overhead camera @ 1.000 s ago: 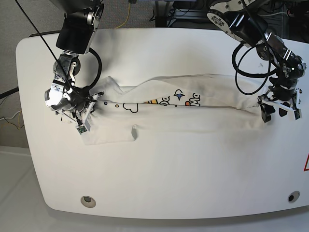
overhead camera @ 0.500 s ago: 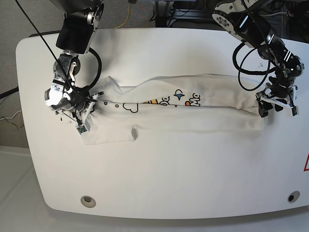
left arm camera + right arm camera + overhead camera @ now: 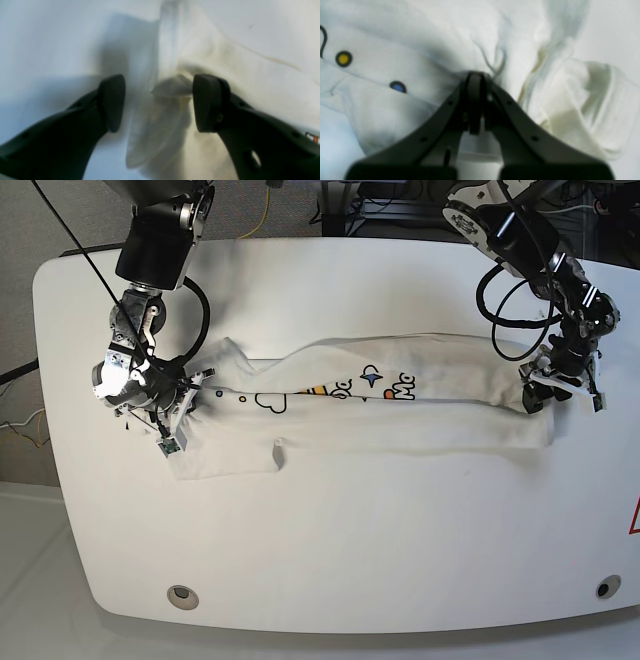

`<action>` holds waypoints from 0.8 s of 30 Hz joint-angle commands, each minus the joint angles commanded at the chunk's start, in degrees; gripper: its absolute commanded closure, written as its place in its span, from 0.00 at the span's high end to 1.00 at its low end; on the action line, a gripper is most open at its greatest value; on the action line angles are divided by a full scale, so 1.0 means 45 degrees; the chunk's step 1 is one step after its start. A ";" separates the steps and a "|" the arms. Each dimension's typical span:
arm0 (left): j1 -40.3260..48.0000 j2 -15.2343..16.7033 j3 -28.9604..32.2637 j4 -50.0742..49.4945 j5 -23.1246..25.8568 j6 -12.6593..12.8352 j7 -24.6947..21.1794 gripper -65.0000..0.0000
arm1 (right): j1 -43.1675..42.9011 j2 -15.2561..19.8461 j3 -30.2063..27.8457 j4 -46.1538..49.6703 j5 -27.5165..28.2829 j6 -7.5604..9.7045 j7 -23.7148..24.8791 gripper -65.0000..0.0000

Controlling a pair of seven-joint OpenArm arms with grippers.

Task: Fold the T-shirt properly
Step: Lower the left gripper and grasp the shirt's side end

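While the T-shirt (image 3: 400, 415) lies stretched in a long band across the middle of the white tabletop (image 3: 330, 550), its left end is pinched between the pressed-together fingers of the right hand (image 3: 172, 405), beside the yellow dot (image 3: 343, 58) and blue dot (image 3: 398, 87) of the print. At the far right, the left hand (image 3: 158, 103) is held spread astride a raised fold, seemingly not yet gripped. Both ends should be carried evenly once that fold is closed on. No containers are seen.

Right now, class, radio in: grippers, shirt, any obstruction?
Right gripper shut on T-shirt. Left gripper open over shirt's edge. T-shirt folded lengthwise on table. No obstruction seen.
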 joint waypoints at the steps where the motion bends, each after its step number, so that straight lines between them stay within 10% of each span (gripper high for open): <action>1: 0.0000 0.0000 0.0000 -0.0059 0.0000 0.0000 -0.0020 0.61 | 0.0000 0.0020 0.0000 0.0000 0.0000 0.0000 0.0000 0.03; 24: -0.0020 0.0274 0.0860 -0.1211 0.0000 0.0000 -0.0957 0.61 | -0.0039 0.0000 0.0000 0.0000 0.0000 0.0000 0.0000 0.03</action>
